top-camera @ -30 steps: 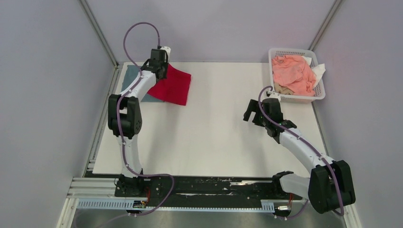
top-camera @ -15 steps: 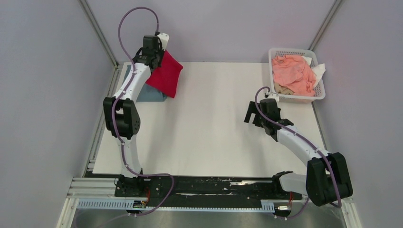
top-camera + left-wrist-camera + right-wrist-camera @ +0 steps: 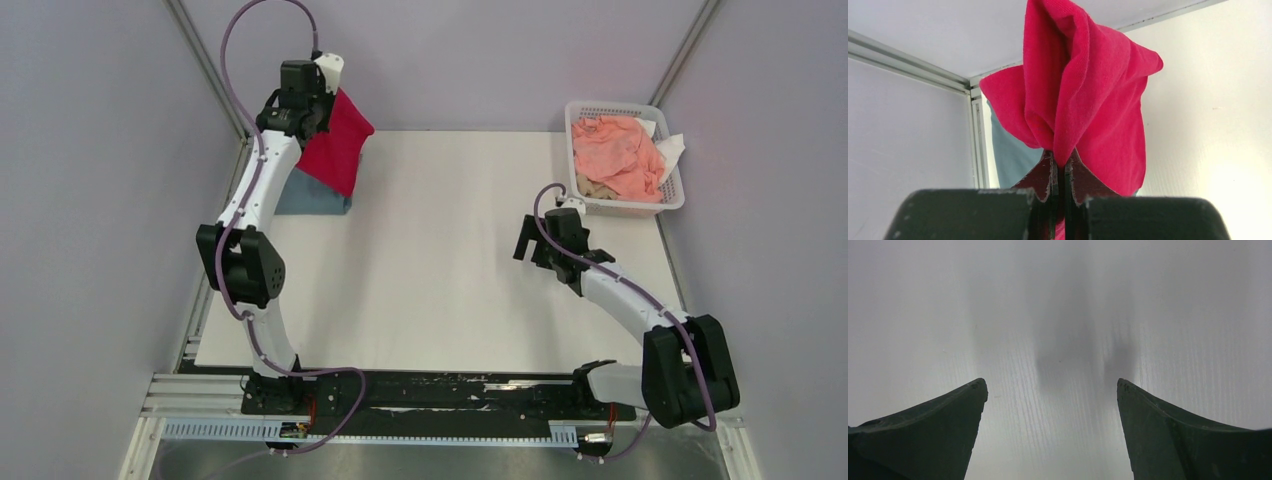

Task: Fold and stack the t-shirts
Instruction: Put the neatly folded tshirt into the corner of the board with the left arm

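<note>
Two arms, top view: L gripper (image 3: 1062,167) is pinching the crimson t-shirt (image 3: 340,145) shut-tight, dangling it over the grey-blue t-shirt (image 3: 312,198) (lying at the table's (image 3: 450,290) far-left corner). R gripper (image 3: 528,240) is hovering spread wide, holding nothing, near the mesh basket (image 3: 627,209).

The red t-shirt (image 3: 1083,100) hides most of the grey-blue t-shirt (image 3: 1010,160), leaving one strip, so its fold cannot be judged. In the basket (image 3: 640,209) a beige cloth (image 3: 596,187), perhaps another garment, lies mostly under pink cloth (image 3: 620,150).
</note>
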Motion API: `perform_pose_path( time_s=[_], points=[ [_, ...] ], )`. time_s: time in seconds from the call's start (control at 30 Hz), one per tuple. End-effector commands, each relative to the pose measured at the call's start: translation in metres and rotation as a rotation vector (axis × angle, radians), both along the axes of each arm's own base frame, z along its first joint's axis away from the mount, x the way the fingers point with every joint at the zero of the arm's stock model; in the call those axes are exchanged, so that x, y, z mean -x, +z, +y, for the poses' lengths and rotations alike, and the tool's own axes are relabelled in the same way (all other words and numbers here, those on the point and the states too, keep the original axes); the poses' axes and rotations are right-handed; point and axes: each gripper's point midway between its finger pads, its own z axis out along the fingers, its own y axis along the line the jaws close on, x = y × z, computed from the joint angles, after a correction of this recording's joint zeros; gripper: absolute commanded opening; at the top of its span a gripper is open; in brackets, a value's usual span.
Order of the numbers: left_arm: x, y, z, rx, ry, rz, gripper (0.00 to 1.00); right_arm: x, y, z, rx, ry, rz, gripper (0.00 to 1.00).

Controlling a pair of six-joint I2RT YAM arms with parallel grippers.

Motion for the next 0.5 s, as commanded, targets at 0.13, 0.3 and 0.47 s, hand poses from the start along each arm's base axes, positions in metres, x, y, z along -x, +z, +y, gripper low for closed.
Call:
perform_pose_path(
  time_s=[0.13, 0.3, 0.47],
  points=[
    [0.004, 0.026, 0.014, 0.091, 0.022, -0.038, 0.00, -0.012, 0.008, 0.001, -0.007, -0.007, -0.025, 1.00],
    [-0.006, -0.007, 0.034, 0.125, -0.005, 0.040, 0.00, -0.011, 0.006, 0.000, 0.000, -0.012, -0.022, 1.00],
    [-0.018, -0.055, 0.050, 0.169, -0.085, 0.134, 0.00, -0.011, 0.005, -0.002, 0.006, -0.020, -0.019, 1.00]
  ],
)
